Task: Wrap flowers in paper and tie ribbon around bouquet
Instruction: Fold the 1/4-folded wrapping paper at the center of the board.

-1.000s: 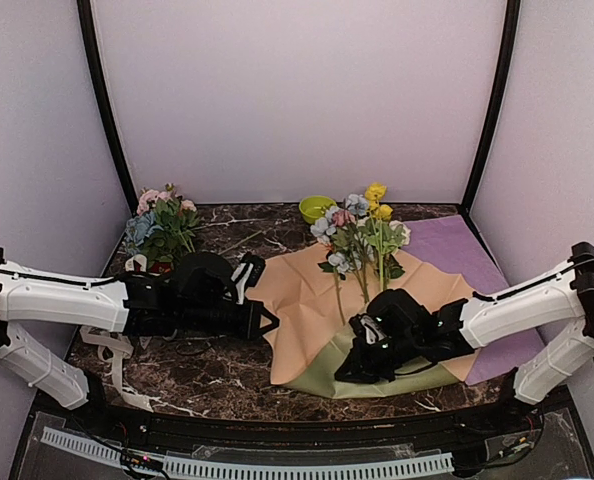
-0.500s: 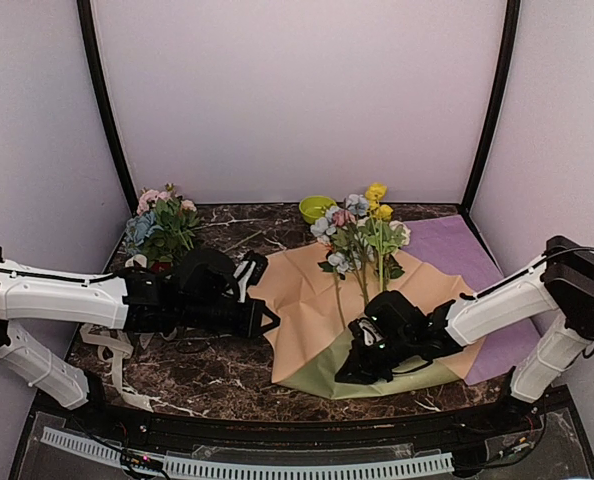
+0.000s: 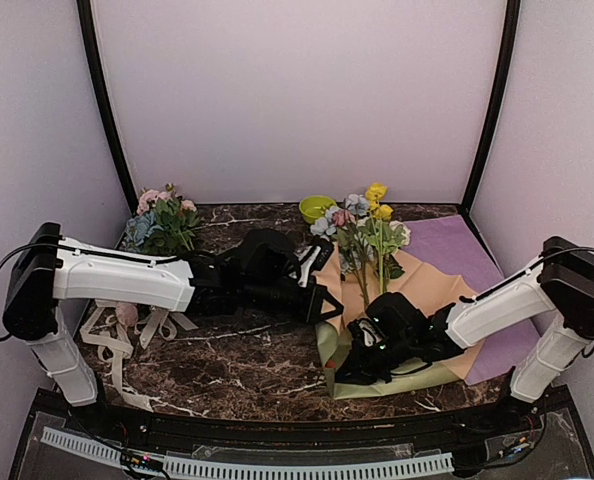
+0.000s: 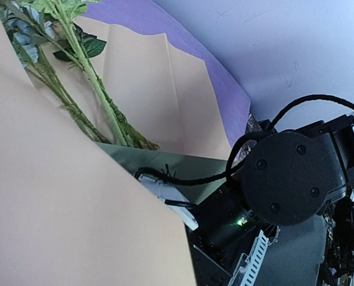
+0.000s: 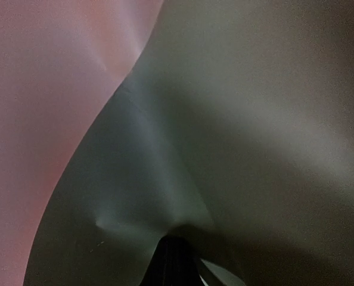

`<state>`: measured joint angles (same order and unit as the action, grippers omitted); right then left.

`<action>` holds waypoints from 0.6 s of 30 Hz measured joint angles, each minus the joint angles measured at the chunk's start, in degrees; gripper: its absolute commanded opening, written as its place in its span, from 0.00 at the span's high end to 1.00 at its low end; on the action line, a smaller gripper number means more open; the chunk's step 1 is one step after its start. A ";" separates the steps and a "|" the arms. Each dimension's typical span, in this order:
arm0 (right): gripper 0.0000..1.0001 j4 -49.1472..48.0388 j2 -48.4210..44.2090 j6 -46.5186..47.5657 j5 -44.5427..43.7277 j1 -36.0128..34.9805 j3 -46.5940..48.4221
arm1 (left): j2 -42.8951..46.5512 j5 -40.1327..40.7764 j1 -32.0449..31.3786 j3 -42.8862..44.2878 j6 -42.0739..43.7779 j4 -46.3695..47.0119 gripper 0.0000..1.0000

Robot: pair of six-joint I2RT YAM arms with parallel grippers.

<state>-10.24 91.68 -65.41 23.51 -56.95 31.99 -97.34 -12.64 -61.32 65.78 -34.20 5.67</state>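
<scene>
At desk [image 3: 227, 372] centre, the paper [image 3: 427, 287] cradles the flowers [image 3: 362, 232], its left edge raised by the clenched left gripper [image 3: 324, 302]. Right gripper [image 3: 362, 368] pinches the paper's near edge. Far green bowl [image 3: 316, 208]: contents not discernible.

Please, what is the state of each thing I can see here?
paper: left edge lifted toward the stems, not wrapped yet.
flowers: lying on the paper, heads uncovered.
ribbon: loose at the left, untied.
left gripper: shut on the paper's left edge.
right gripper: shut on the paper's near end.
purple sheet: flat, partly under the paper.
</scene>
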 measured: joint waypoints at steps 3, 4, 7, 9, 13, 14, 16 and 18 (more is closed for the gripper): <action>0.99 -0.46 -0.26 -0.28 0.00 0.00 -0.37 | -3.65 -1.64 -0.39 2.29 0.61 0.55 1.00; 0.98 -0.28 -0.61 -0.31 0.00 0.00 -0.52 | -4.66 -1.99 -0.48 2.86 0.83 0.48 1.00; 0.98 0.92 -2.08 -0.42 -0.20 0.02 -0.74 | -6.97 -2.40 -1.09 5.20 1.88 0.09 1.00; 0.98 2.71 -3.45 -0.48 -1.05 0.02 -0.70 | -7.82 -1.57 -1.42 6.49 2.71 -0.28 1.00; 0.97 8.83 -6.84 -0.50 -3.93 0.02 -0.09 | -7.98 2.23 -1.86 7.32 4.26 -2.19 1.00; 0.97 10.12 -7.72 -0.52 -4.48 0.02 0.04 | -7.98 3.15 -1.86 7.37 4.70 -2.64 1.00; 0.97 12.59 -9.68 -0.70 -5.75 0.04 0.04 | -8.09 4.07 -1.86 7.37 5.33 -3.04 1.00; 0.97 14.21 -11.39 -0.94 -6.49 0.42 -0.22 | -8.26 4.50 -1.86 7.39 5.73 -3.02 1.00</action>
<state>3.97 80.29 -66.35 17.02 -56.53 31.77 -105.60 -8.14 -63.18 73.17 -28.47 2.66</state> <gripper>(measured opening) 0.030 0.005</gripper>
